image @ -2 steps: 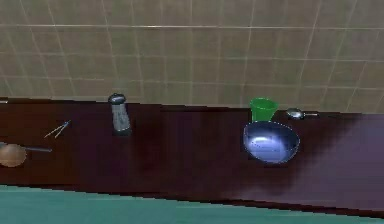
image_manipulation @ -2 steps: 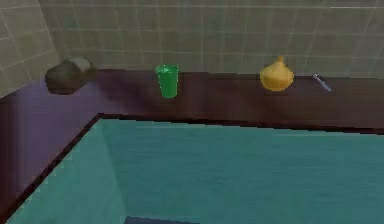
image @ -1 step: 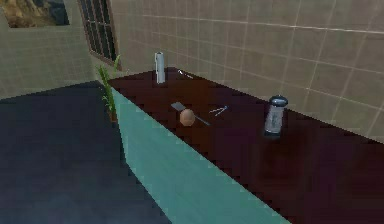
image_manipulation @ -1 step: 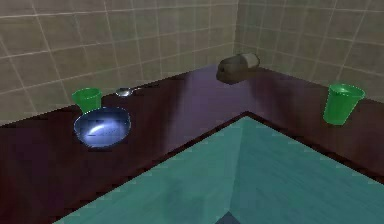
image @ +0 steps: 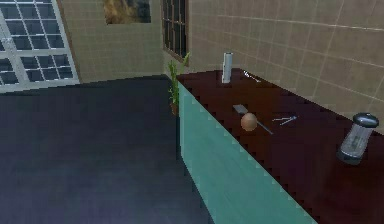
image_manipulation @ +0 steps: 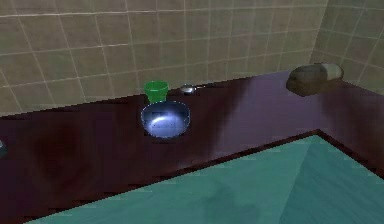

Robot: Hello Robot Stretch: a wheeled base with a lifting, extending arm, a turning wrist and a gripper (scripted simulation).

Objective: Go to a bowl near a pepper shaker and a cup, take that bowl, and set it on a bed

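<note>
Bowl (image_manipulation: 165, 122), bluish metal, sits upright on dark red-brown tabletop (image_manipulation: 80, 150), roughly midway between the wall edge and the near edge. Green cup (image_manipulation: 156, 91) stands right behind it toward the wall edge; can't tell if they touch. Small silvery thing (image_manipulation: 188, 90), too small to name, lies just beside the cup near the wall edge. Brownish lump (image_manipulation: 312, 77) rests well apart from the bowl, near the tabletop's far corner where the two tiled walls (image_manipulation: 70, 50) meet. Teal panel (image_manipulation: 280, 190) runs under the near edge. Pincer state: cannot tell. Looking ahead, the same tabletop (image: 310, 150) runs along a tiled wall with its teal front (image: 225, 165) facing the dark floor (image: 90, 150). White cylinder (image: 227, 67) stands upright near the far end, about midway across the tabletop. Dark flat piece (image: 240, 108) and round orange-brown thing (image: 248, 122) lie close together near the front edge, with a thin metal utensil (image: 285, 120) beside them toward the wall. Shaker-like jar with a metal cap (image: 358, 138) stands upright farther along, toward the wall edge. Green plant (image: 172, 85) at the tabletop's far end. Big window (image: 35, 45) and a framed picture (image: 127, 10) on the far walls.
</note>
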